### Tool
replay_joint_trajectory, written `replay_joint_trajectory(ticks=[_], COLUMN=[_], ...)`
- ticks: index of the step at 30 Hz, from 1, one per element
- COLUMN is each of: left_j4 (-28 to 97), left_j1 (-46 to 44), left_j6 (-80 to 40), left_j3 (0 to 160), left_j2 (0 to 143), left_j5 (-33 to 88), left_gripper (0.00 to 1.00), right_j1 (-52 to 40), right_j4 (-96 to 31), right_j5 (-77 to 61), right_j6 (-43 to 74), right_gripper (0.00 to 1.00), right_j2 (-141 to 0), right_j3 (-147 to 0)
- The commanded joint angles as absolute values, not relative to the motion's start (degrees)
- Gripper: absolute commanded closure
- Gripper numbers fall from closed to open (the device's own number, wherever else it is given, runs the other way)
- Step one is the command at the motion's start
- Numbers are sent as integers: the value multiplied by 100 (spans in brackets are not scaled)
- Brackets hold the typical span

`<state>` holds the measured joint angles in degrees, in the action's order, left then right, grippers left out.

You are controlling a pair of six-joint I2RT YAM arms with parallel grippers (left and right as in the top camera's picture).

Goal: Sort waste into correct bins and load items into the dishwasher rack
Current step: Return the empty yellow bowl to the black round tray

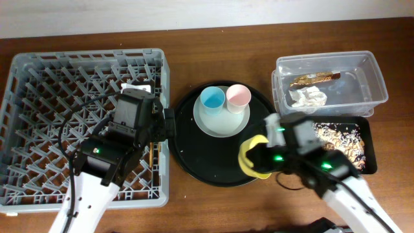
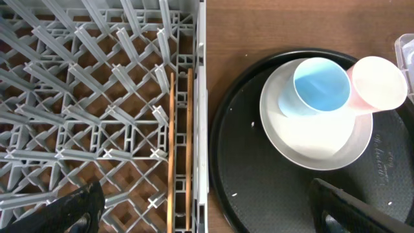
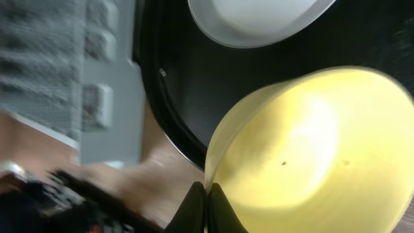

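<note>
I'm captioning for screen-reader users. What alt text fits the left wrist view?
Two wooden chopsticks lie in the grey dishwasher rack along the wall nearest a round black tray, the open left gripper above them. On the tray, a pale plate holds a blue cup and a pink cup.

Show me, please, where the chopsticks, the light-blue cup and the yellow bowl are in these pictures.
chopsticks (image 2: 171, 162), left wrist view, midway along the left stick.
light-blue cup (image 2: 321, 87), left wrist view, on its inner floor.
yellow bowl (image 3: 310, 149), right wrist view, on its inner wall.
</note>
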<state>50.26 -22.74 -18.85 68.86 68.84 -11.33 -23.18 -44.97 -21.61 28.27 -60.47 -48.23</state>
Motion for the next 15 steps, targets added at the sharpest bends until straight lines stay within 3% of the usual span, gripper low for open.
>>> replay_joint_trajectory(ticks=[1,5,10,13,15], left_j4=[5022,5022,5022,5019,5022], left_j1=[-2259,-2259,-2259,-2259,-2259], left_j6=[-1876,-1876,-1876,-1876,-1876], left_j3=[6954,6954,6954,6954,6952], left_j2=[6855,6855,6855,6855,6855], left_j5=[-1135,-1135,-1135,-1135,-1135], left_gripper=[1,1,1,1,1], right_j1=[-3253,-3640,-3675,-3675,-3673], right_j4=[-4040,-3586,-3575,-3691,-3848], right_j5=[-1404,-1435,-1481,-1492,-1428], right_j6=[2792,2799,2792,2541,2394], right_gripper=[96,94,73,49,44], right_j2=[-6895,-7730,-7734,-7454,-7338], right_j3=[-4882,-4882,-4976,-5321,-5559])
